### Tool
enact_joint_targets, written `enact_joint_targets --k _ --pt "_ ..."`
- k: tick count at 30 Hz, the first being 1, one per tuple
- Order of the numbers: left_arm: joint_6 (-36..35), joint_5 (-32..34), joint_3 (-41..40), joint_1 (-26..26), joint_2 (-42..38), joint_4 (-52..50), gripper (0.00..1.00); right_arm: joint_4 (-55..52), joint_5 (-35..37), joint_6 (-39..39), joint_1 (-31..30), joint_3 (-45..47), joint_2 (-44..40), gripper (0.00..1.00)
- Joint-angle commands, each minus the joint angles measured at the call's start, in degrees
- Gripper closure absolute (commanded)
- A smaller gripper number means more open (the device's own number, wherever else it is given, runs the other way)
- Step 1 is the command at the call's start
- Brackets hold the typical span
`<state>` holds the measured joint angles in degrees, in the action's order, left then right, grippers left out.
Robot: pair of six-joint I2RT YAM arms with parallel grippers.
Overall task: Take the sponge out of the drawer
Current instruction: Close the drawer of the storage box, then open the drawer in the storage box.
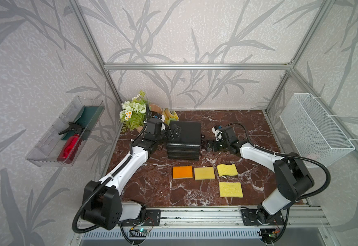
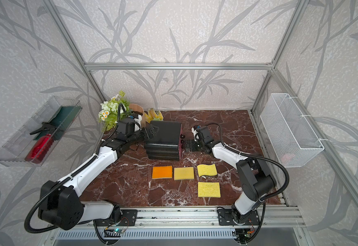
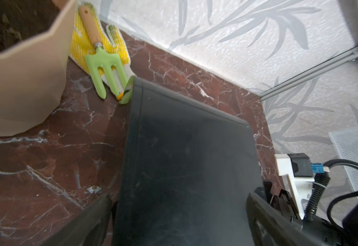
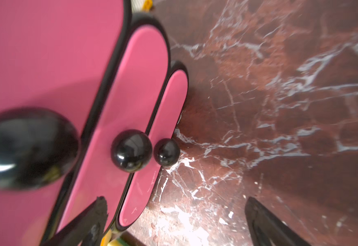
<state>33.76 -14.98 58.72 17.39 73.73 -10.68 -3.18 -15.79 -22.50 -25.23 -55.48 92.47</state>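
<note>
Sponges point(image 1: 230, 189) four on table point(image 1: 152, 187); drawers point(image 4: 144, 85) three, knobs point(image 4: 131, 150) three.

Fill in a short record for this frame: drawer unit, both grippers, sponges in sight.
drawer unit: black, pink fronts, none visibly pulled out
left gripper: open, over the unit's end away from the knobs
right gripper: open, facing the knobs, gripping nothing
sponges: four lying on the table in front of the unit
sponge in drawer: not visible
</note>
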Motion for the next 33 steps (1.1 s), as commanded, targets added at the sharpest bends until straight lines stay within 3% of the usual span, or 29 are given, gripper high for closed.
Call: enact_joint_targets --k 1,10,13,20,26,33 --pt "-2.42 -1.6 2.19 0.63 -3.64 -2.76 0.03 4.04 -8.66 -0.27 2.65 2.02 -1.27 0.0" --pt "0.43 -5.91 1.05 0.72 -4.85 -0.76 0.04 14.64 -25.41 -6.73 5.23 2.65 8.65 0.13" --pt "1.09 -6.63 1.05 0.67 -4.47 -0.49 0.04 19.31 -28.84 -10.38 5.89 2.82 12.42 0.27" --pt "2.52 -7.89 0.49 0.72 -3.87 0.91 0.05 26.86 -32.79 -14.64 6.43 2.76 18.59 0.33" --pt "3.59 -8.73 -0.21 0.72 -2.81 2.33 0.05 42.85 -37.4 -25.64 6.78 2.81 25.83 0.37" --pt "3.97 -9.14 -0.55 0.72 -2.11 2.93 0.05 51.86 -37.21 -30.93 6.86 3.22 30.3 0.44"
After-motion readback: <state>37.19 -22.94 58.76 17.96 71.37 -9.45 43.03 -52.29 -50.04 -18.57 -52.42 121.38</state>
